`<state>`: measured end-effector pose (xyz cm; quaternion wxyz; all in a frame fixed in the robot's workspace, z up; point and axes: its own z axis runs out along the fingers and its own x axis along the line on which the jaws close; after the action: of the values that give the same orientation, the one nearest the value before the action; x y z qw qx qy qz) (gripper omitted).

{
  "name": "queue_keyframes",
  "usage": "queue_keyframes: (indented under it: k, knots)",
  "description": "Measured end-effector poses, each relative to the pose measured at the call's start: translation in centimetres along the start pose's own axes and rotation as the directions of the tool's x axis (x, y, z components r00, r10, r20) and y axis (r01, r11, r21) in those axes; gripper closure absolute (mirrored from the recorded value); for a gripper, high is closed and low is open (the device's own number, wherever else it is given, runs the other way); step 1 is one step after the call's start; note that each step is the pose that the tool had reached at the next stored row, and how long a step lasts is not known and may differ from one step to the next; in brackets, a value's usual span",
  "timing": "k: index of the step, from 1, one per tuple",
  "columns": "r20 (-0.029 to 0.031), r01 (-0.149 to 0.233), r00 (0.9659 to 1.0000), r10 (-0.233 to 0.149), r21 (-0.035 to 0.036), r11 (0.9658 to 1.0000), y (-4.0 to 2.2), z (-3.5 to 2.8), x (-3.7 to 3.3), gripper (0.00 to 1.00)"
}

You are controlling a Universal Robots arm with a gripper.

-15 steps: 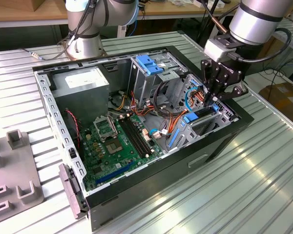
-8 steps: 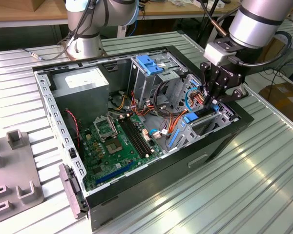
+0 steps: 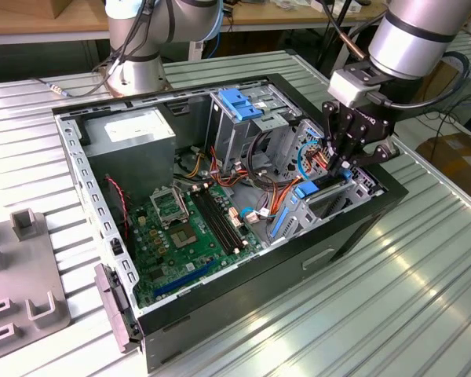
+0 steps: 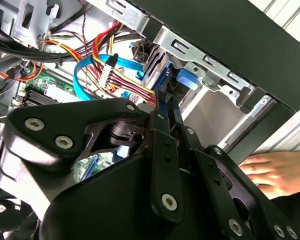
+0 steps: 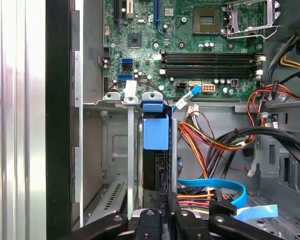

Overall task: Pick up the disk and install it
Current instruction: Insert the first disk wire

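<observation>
The ribbed metal tabletop (image 3: 424, 267) carries the open computer case (image 3: 243, 302), and my arm (image 3: 420, 35) comes down into the end of it farthest from the grey power-supply box (image 3: 133, 133). The green motherboard (image 3: 184, 232) lies on the case floor between that box and the tool (image 3: 341, 165). In the exterior view the tool's black body covers part of the bay it works at, but I can make out the disk's blue end from there. In the first wrist view the disk (image 5: 155, 132) sits straight ahead of the tool (image 5: 165, 197), standing on edge in a slot of the drive bay (image 5: 112, 150). I see it only as a narrow strip, blue plastic at the far end and dark nearer the tool. Its long axis runs away from the tool toward the motherboard (image 5: 190, 30), and the bay's metal walls hide its broad faces. In the second wrist view the fingers (image 4: 162, 107) are drawn together with barely a slit between them. Their tips reach up beside the blue part of the disk (image 4: 186, 80), though I can't tell whether they touch it. A flat blue cable (image 5: 215, 184) loops just beside the tool, with a bundle of red, orange and yellow wires (image 5: 205, 142) past it. A person's hand (image 4: 270, 172) rests on the tabletop outside the case wall, partly cut off by the tool's linkage.
</observation>
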<state>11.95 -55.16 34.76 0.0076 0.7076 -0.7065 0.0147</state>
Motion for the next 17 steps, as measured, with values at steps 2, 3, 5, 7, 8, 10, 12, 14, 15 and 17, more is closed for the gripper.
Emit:
queue_keyframes:
  k: [2, 3, 5, 7, 8, 10, 12, 14, 15, 17]
  knots:
    - [-0.0001, -0.009, 1.0000, 0.009, -0.0003, 1.0000, -0.05, 0.01, 0.00, 0.83]
    - [-0.0003, -0.009, 1.0000, 0.009, -0.0003, 1.0000, -0.06, 0.02, 0.00, 0.83]
    - [-0.0003, -0.009, 1.0000, 0.009, -0.0004, 1.0000, -0.06, 0.10, 0.00, 0.83]
    - [-0.0003, -0.009, 1.0000, 0.009, -0.0003, 1.0000, -0.06, 0.18, -0.01, 0.83]
    - [-0.0001, -0.009, 1.0000, 0.009, -0.0003, 1.0000, -0.06, 0.20, -0.01, 0.83]
    - [0.0011, -0.009, 1.0000, 0.009, -0.0003, 1.0000, -0.06, 0.25, -0.01, 0.83]
    - [0.0019, -0.009, 1.0000, 0.009, -0.0003, 1.0000, -0.06, 0.26, -0.01, 0.83]
    - [0.0022, -0.009, 1.0000, 0.009, -0.0004, 1.0000, -0.06, 0.24, -0.01, 0.83]
    - [0.0024, -0.009, 1.0000, 0.009, -0.0003, 1.0000, -0.06, 0.21, 0.00, 0.83]
    - [0.0023, -0.009, 1.0000, 0.009, -0.0004, 1.0000, -0.06, 0.15, -0.01, 0.83]
